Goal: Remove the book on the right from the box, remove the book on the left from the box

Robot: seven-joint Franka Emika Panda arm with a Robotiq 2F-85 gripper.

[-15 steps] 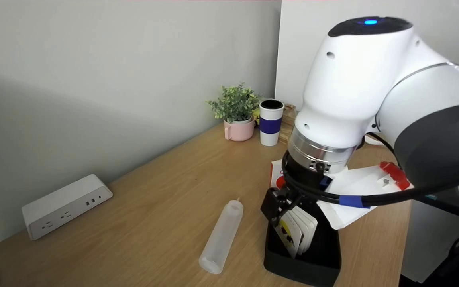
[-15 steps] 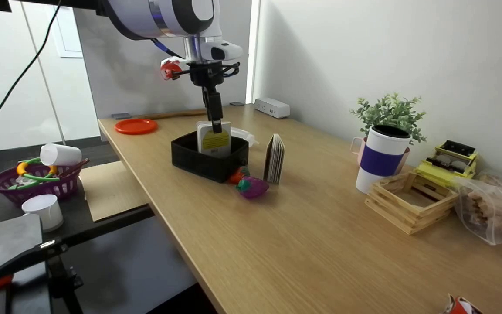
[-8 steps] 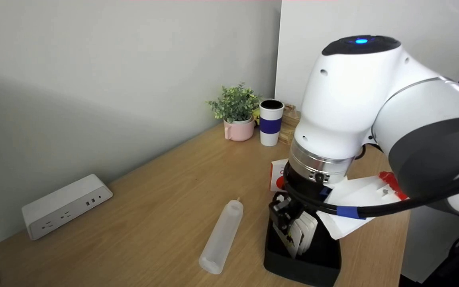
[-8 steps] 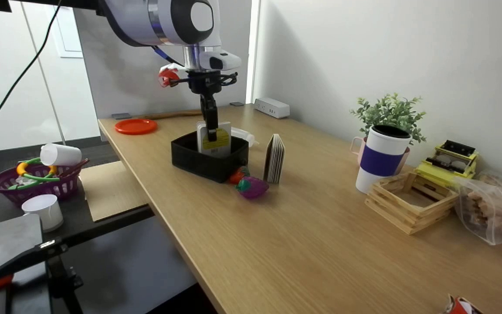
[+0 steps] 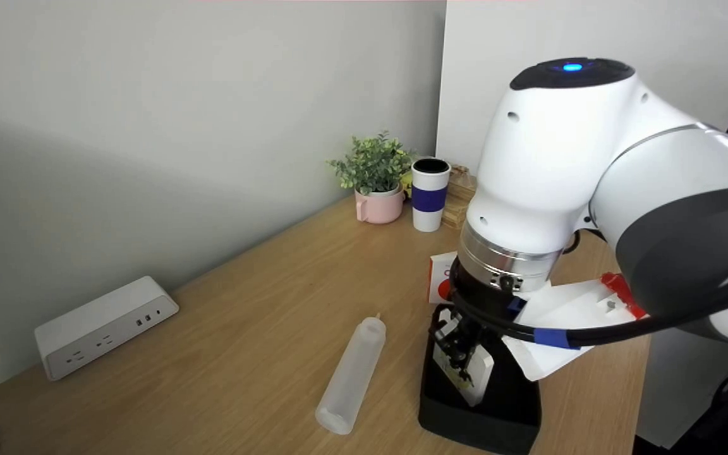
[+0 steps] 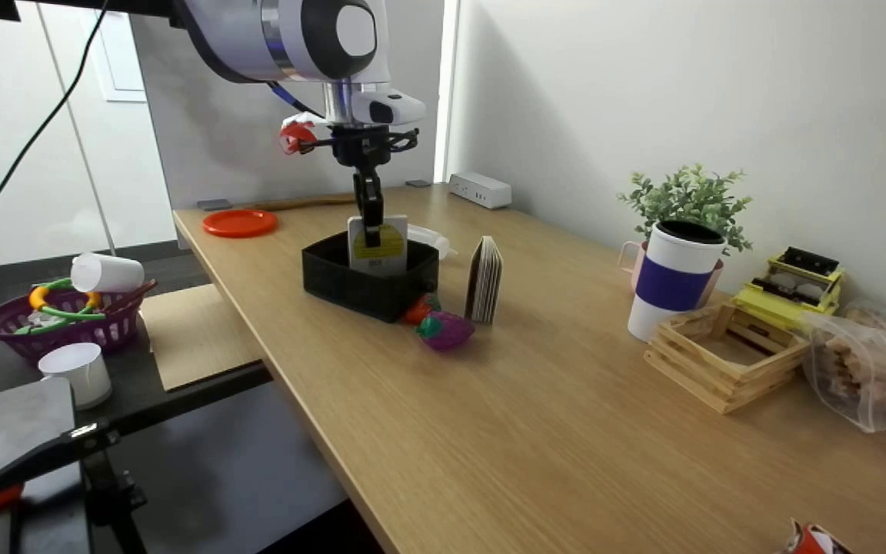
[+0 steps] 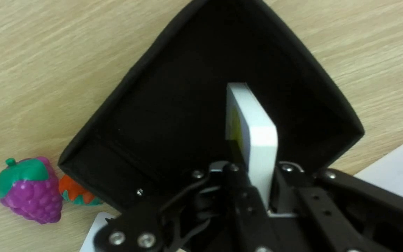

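Pincer [image 7: 256, 164] was clamped on book [image 6: 391, 255], one jaw against each face; book stood on edge inside black box [image 6: 354, 291], top poking above the rim. Black box sat near the long edge of the desk [image 6: 535, 400] opposite the wall [image 6: 566, 100]. Second book [image 6: 484, 281] stood upright, farther in from that edge. Orange toy [image 7: 76, 190] lay just beside black box, purple toy fruit [image 7: 32, 192] next to it. Red plate [image 6: 240, 224] sat near one desk corner.

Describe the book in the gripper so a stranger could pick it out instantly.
On the wooden desk, find the black open-top box. Inside it is a white-edged book with a yellow patch. It alone is clamped in the gripper; the other book stands outside, on the desk.
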